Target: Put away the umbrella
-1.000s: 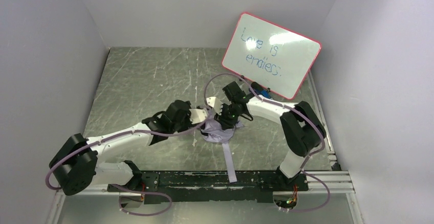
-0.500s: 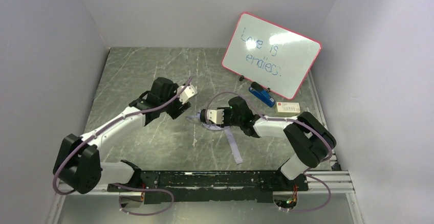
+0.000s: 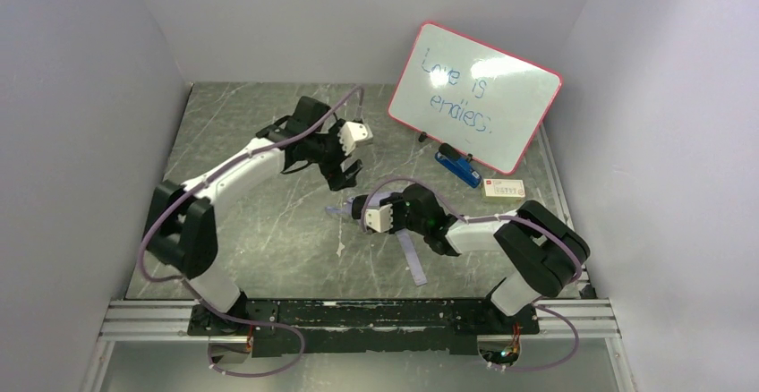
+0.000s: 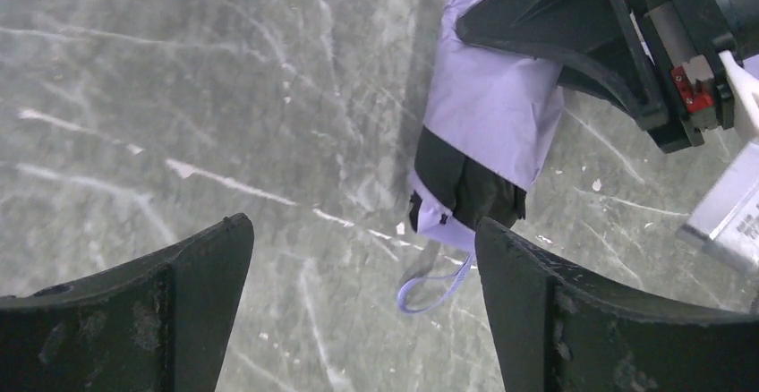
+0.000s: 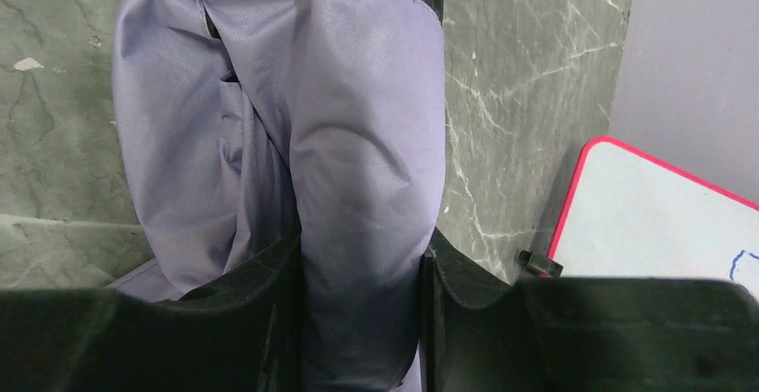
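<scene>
The umbrella (image 3: 343, 208) is a folded pale lavender bundle lying low on the grey table near the middle. My right gripper (image 3: 360, 210) is shut on its fabric; in the right wrist view the fabric (image 5: 358, 141) fills the gap between both black fingers (image 5: 268, 311). In the left wrist view the umbrella (image 4: 492, 115) shows a black end and a small lavender loop (image 4: 434, 289) on the table. My left gripper (image 3: 351, 161) hangs open and empty just beyond the umbrella, its fingers (image 4: 179, 302) wide apart. A long lavender strip (image 3: 412, 262) trails toward the near edge.
A red-framed whiteboard (image 3: 474, 97) leans at the back right. A blue object (image 3: 458, 166) and a small white box (image 3: 504, 188) lie below it. Grey walls close in the table on the left, back and right.
My left gripper has let go of the umbrella and swung away to the far side, open. My right gripper has turned and brought the umbrella down toward the table, still holding it.
</scene>
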`<state>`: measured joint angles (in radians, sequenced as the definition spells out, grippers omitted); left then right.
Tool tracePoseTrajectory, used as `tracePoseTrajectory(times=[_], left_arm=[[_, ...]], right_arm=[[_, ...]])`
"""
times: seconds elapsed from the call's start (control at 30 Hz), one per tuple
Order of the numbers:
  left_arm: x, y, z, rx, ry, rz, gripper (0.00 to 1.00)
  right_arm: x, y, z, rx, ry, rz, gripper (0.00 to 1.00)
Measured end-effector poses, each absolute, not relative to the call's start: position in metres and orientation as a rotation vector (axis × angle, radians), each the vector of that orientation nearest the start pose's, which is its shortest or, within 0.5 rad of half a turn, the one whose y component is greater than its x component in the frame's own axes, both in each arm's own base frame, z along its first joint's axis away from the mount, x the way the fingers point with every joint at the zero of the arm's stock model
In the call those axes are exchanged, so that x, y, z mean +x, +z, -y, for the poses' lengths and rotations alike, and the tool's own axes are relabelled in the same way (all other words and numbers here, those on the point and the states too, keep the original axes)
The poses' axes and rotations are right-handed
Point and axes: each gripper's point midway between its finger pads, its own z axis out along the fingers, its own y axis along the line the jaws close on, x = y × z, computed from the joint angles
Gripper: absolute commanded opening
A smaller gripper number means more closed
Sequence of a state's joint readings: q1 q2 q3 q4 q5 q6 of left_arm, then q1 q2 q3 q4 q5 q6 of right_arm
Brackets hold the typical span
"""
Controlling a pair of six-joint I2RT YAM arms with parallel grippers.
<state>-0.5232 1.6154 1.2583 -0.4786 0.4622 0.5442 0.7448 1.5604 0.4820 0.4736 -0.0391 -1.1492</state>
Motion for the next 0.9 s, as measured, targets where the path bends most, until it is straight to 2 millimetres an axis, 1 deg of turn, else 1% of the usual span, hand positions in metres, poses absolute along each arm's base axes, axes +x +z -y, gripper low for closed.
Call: tracePoseTrajectory(times=[0.07,0.13,0.23,0.3,0.4,0.5,0.6,0.8,0.9], left_arm=[[0.331,0.134,0.270,1.422,-0.592,-1.934,0.97],[0.325,0.123,0.282,1.472,-0.631,-1.946,0.97],[0.307,0.106,0.301,1.566,-0.691,-1.945,0.97],[0.296,0.097,0.309,1.616,-0.732,-1.946,0.97],[0.288,0.089,0.318,1.670,-0.785,-1.944,0.97],[0.290,0.082,0.321,1.687,-0.809,-1.952,0.97],[0.290,0.071,0.321,1.703,-0.818,-1.970,0.97],[0.287,0.040,0.318,1.734,-0.833,-2.033,0.97],[0.285,0.029,0.314,1.753,-0.839,-2.055,0.93]], right_arm=[[0.302,0.033,-0.237,-1.784,-0.196,-1.250,0.10],[0.301,0.034,-0.237,-1.785,-0.202,-1.246,0.10],[0.301,0.033,-0.237,-1.789,-0.206,-1.243,0.10],[0.301,0.033,-0.237,-1.791,-0.208,-1.241,0.10],[0.301,0.034,-0.237,-1.793,-0.211,-1.239,0.10],[0.301,0.034,-0.237,-1.793,-0.214,-1.239,0.09],[0.301,0.034,-0.237,-1.794,-0.215,-1.239,0.09],[0.301,0.034,-0.237,-1.797,-0.217,-1.238,0.09],[0.301,0.033,-0.237,-1.800,-0.219,-1.237,0.09]])
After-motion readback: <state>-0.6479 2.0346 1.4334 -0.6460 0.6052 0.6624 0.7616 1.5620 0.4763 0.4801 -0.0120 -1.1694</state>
